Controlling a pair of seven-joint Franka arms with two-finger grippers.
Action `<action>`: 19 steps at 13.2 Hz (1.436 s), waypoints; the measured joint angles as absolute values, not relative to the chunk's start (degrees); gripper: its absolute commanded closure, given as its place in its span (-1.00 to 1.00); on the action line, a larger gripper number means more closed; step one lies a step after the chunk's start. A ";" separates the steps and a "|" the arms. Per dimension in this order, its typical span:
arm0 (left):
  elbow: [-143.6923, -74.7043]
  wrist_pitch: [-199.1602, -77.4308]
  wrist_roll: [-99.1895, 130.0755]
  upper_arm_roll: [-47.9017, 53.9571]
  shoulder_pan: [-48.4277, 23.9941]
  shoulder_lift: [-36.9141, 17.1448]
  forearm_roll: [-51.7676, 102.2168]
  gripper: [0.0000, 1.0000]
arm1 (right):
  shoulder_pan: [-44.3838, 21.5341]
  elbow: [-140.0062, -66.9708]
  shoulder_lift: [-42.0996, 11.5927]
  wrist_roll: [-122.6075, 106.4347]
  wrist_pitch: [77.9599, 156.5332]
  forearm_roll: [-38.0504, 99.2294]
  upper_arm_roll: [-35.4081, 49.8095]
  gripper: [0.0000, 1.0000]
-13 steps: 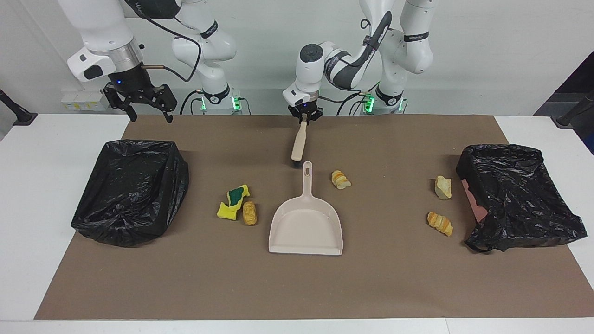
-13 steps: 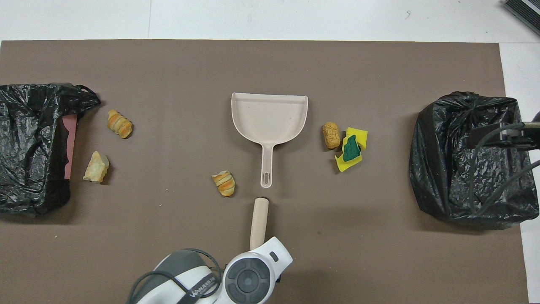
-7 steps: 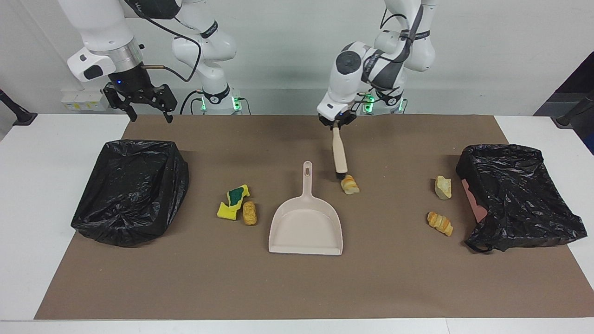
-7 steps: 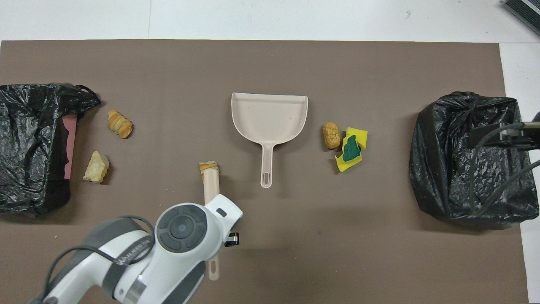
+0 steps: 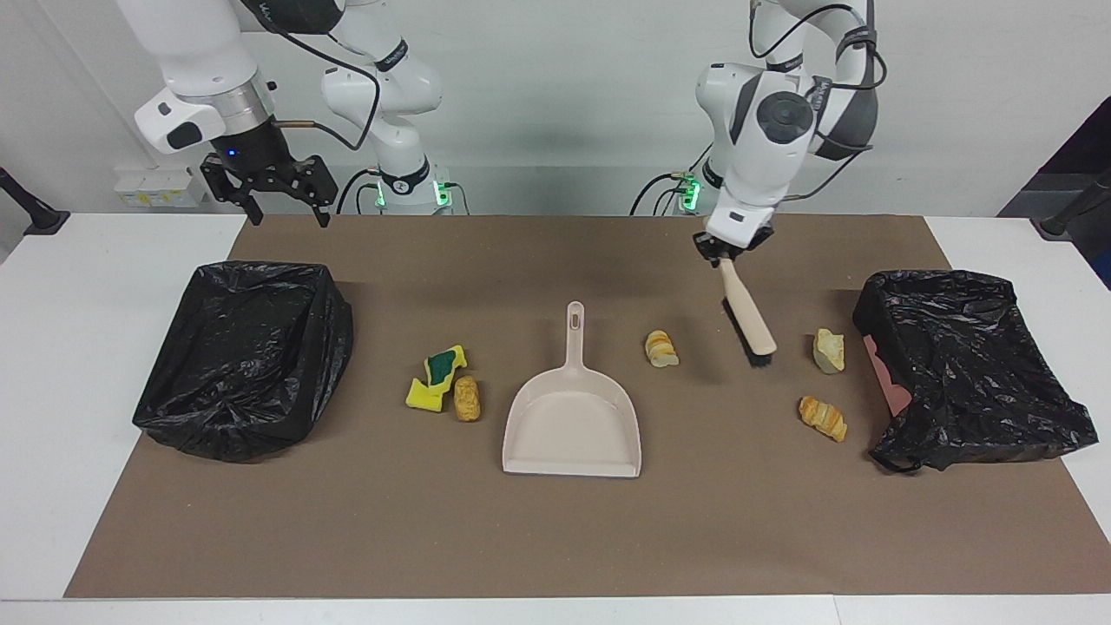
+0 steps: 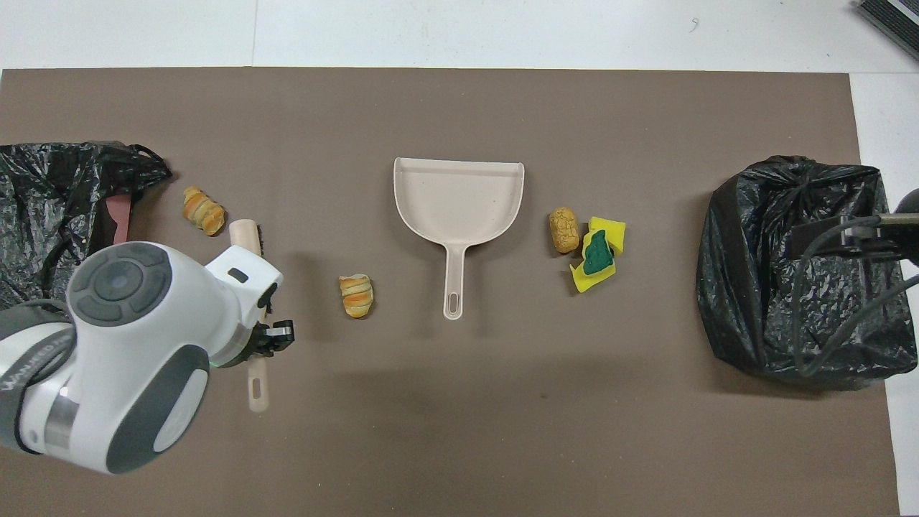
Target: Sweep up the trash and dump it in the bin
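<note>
Right gripper [image 5: 282,211] hangs spread wide over the mat's edge by its bin bag [image 5: 247,356]. Left gripper [image 5: 727,252] is clamped on the brush [image 5: 750,321], angled down between two bread pieces [image 5: 661,348] [image 5: 828,351]. Sponge chunks [image 5: 437,376] sit beside the dustpan [image 5: 573,417].

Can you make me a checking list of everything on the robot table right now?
Surface: brown mat on a white table.
Job's things: striped bread piece beside the empty beige dustpan; two bread pieces by the bin bag at the left arm's end; yellow sponge chunks and a brown lump toward the bin bag at the right arm's end.
Clutter: nothing seen.
End effectors: left end effector shut on the brush; right end effector open, waiting above its bin bag.
Cables: black cables on both arms.
Surroundings: white wall.
</note>
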State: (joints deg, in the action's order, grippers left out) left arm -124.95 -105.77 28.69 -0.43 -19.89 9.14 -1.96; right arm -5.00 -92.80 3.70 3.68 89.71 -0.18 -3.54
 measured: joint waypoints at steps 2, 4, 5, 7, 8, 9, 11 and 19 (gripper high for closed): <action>-125.02 -105.71 26.31 -0.47 -13.97 8.81 -2.88 1.00 | -5.67 -93.89 3.75 3.76 90.27 -0.01 -0.41 -1.00; -125.17 -105.88 22.02 -0.48 -7.26 8.58 -3.35 1.00 | -9.36 -96.99 3.46 6.95 95.01 0.14 0.80 -1.00; -125.34 -106.05 18.92 -0.54 -3.98 8.50 -3.36 1.00 | -11.90 -98.66 2.74 9.71 97.99 0.22 0.92 -1.00; -126.73 -107.43 14.89 -0.65 1.36 8.28 -3.38 1.00 | -18.30 -100.56 -0.96 17.07 104.20 0.35 1.08 -1.00; -128.13 -109.34 13.70 -0.63 2.93 8.04 -3.46 1.00 | -21.32 -100.75 -3.27 20.88 106.86 0.37 1.15 -1.00; -129.58 -111.60 12.53 -0.57 4.23 7.66 -3.54 1.00 | -24.03 -100.80 -5.55 24.30 109.50 0.38 1.18 -1.00; -131.69 -116.21 10.33 -0.53 6.00 6.08 -3.55 1.00 | -28.59 -100.83 -10.42 29.33 115.11 0.38 1.21 -1.00; -131.73 -117.48 9.77 1.59 -6.88 4.67 -2.60 1.00 | -35.76 -100.80 -20.72 31.67 124.69 0.38 1.15 -1.00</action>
State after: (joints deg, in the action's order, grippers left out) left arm -131.73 -117.48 9.77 1.59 -6.88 4.67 -2.60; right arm -35.76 -100.80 -20.72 31.67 124.69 0.38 1.15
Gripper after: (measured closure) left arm 0.731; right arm 0.000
